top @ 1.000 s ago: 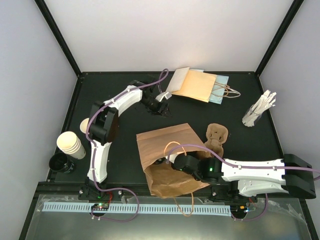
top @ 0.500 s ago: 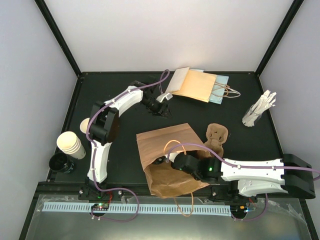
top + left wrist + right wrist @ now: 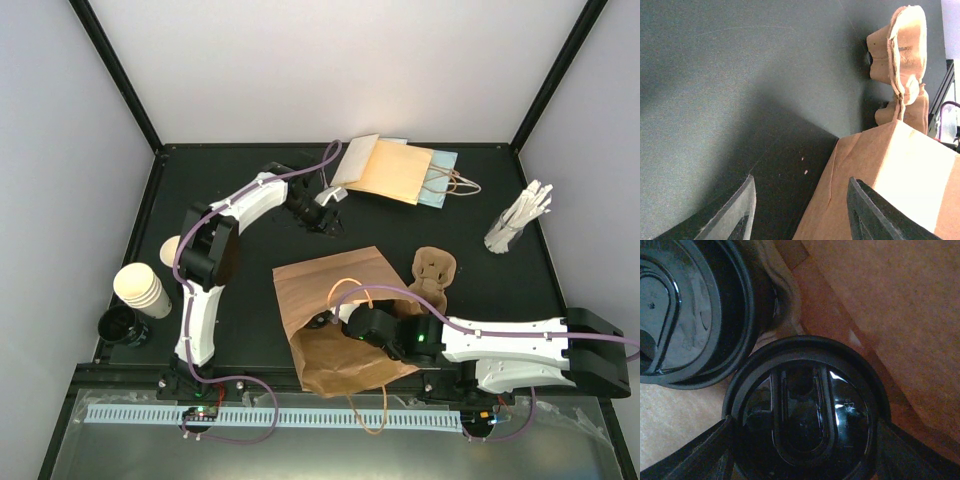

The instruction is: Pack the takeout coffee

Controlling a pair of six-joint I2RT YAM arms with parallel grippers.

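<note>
Takeout coffee cup (image 3: pixel 802 412), black-lidded, sits inside the brown paper bag (image 3: pixel 345 285) lying on the surface (image 3: pixel 250 340), just beside a second lidded cup (image 3: pixel 685 310). The right end effector (image 3: pixel 805 445) is clamped on the sides of its lid. Left end effector (image 3: pixel 800 210) hovers over the surface by the bag's far edge, fingers apart with only bare surface between them.

A brown paper bag (image 3: pixel 330 285) lies open on its side mid-surface (image 3: pixel 250 300), with a moulded-pulp carrier (image 3: pixel 433 270) just beside it on the right. Flat paper bags (image 3: pixel 395 170) lie far. White sticks (image 3: pixel 520 215) stand far right. Nested cream cups (image 3: pixel 142 290) and black lids (image 3: pixel 120 326) sit left.
</note>
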